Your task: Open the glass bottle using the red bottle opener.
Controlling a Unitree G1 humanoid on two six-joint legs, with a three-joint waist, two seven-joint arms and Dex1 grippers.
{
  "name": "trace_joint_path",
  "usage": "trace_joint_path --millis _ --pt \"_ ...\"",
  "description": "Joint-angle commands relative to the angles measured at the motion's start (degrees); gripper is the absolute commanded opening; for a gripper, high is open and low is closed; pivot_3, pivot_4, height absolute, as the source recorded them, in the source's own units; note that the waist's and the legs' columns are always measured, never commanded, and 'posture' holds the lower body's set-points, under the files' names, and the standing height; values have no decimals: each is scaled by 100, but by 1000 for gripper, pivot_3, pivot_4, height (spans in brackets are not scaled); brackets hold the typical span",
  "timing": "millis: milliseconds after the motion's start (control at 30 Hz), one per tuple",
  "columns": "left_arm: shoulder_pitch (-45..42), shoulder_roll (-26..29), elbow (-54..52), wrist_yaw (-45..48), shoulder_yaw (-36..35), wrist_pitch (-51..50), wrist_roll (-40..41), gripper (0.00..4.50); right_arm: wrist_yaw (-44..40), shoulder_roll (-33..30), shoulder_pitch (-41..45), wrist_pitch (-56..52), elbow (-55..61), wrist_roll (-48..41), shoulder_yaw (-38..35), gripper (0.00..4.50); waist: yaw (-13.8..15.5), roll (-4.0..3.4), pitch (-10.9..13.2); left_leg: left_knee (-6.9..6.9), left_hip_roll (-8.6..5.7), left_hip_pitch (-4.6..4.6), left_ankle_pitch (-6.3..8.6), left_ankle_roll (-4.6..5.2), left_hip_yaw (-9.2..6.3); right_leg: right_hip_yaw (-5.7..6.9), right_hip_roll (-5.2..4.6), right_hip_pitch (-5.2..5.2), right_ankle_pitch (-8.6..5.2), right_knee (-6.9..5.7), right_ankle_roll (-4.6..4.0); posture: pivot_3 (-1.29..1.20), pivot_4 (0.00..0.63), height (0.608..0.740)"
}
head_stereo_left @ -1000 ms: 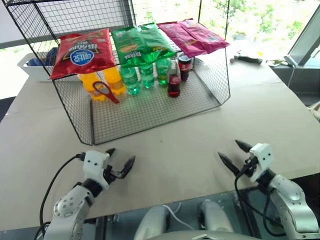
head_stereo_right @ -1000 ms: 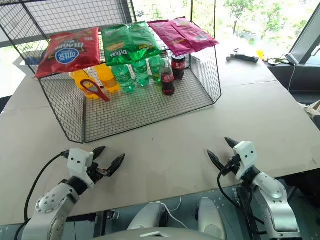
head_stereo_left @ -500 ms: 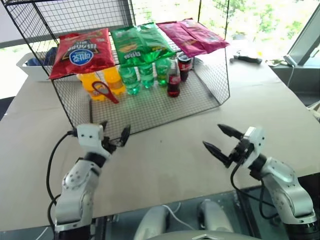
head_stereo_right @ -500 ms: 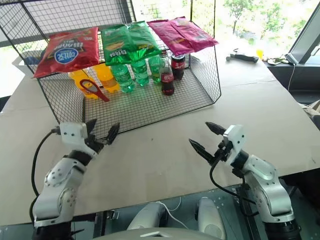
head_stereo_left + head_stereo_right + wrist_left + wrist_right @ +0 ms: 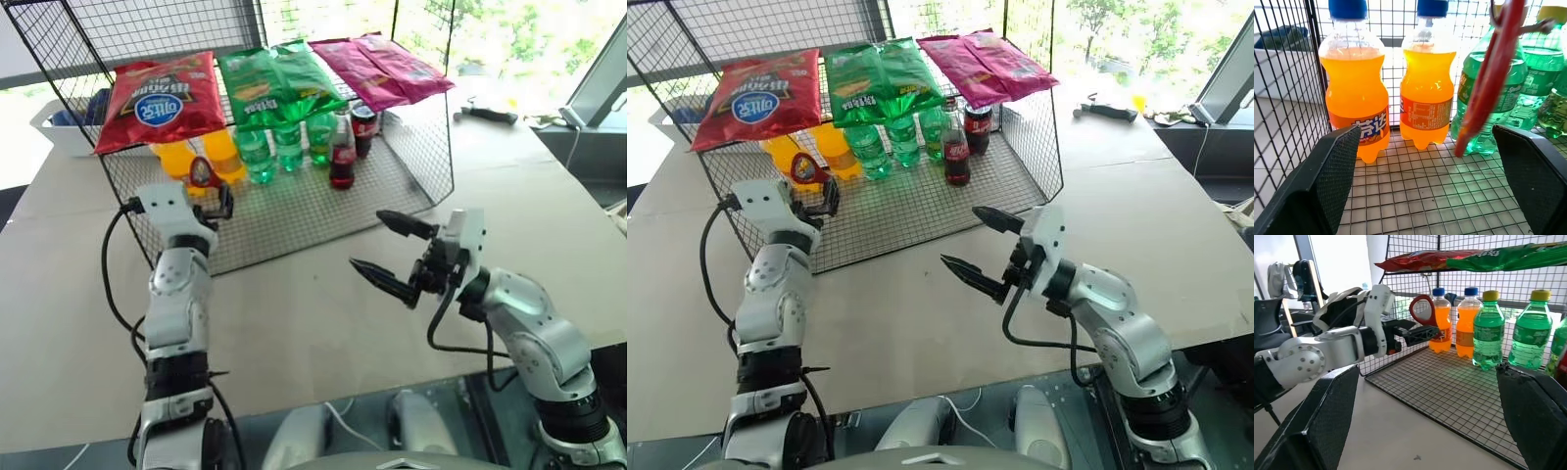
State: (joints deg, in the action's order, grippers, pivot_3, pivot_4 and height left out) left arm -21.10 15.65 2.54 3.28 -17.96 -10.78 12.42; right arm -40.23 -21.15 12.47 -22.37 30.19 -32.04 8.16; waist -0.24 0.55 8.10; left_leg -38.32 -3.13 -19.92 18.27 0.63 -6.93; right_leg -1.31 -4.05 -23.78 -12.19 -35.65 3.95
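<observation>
Black wire-mesh rack, seemingly metal; glossy crinkled snack bags; smooth red opener; matt tabletop.

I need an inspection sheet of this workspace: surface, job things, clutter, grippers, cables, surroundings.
Surface: table covered with beige sheet; wire rack on it.
Job's things: glass bottle upright in rack; red bottle opener hanging by the orange bottles.
Clutter: green bottles, dark drink, snack bags on top.
Grippers: left gripper open, at the rack's front, near opener; right gripper open, empty, above table.
Cables: black cable along left arm.
Surroundings: window behind.
</observation>
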Motion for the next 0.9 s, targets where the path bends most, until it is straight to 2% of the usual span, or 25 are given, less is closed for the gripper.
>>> trace_joint_path --millis 33,333,367,400,667,900 --pt "-267 57 189 0 -21 319 -58 4441 58 73 184 -16 305 -116 27 4474 3 1 0 0 0 0 0 0 -1 0 0 0 0 -1 0 0 150 740" --pt "-559 45 593 28 2 804 -83 4441 121 134 207 56 244 30 99 4474 -8 2 0 -1 -2 0 0 0 -1 0 0 -1 0 -3 0 0 150 740" --pt "-567 46 589 40 13 844 -85 3945 122 137 201 62 243 41 105 4500 -8 2 0 -1 -2 0 0 0 -1 1 0 -1 0 -3 0 0 150 740" --pt "-563 41 574 39 23 875 -91 3787 125 140 196 69 240 53 109 4500 -7 2 0 -1 -1 0 0 0 -1 1 -1 -1 0 -3 0 0 150 740" --pt "-497 2 199 65 180 881 -118 40 156 219 154 169 169 203 161 4500 -21 2 0 -1 -1 0 0 0 -1 0 -1 -1 0 -5 0 0 150 740" --pt "-447 3 -134 135 241 718 -30 14 151 289 120 257 108 302 221 4500 -23 2 0 -2 -2 0 0 0 -1 -1 -1 -1 0 -7 0 0 150 740"
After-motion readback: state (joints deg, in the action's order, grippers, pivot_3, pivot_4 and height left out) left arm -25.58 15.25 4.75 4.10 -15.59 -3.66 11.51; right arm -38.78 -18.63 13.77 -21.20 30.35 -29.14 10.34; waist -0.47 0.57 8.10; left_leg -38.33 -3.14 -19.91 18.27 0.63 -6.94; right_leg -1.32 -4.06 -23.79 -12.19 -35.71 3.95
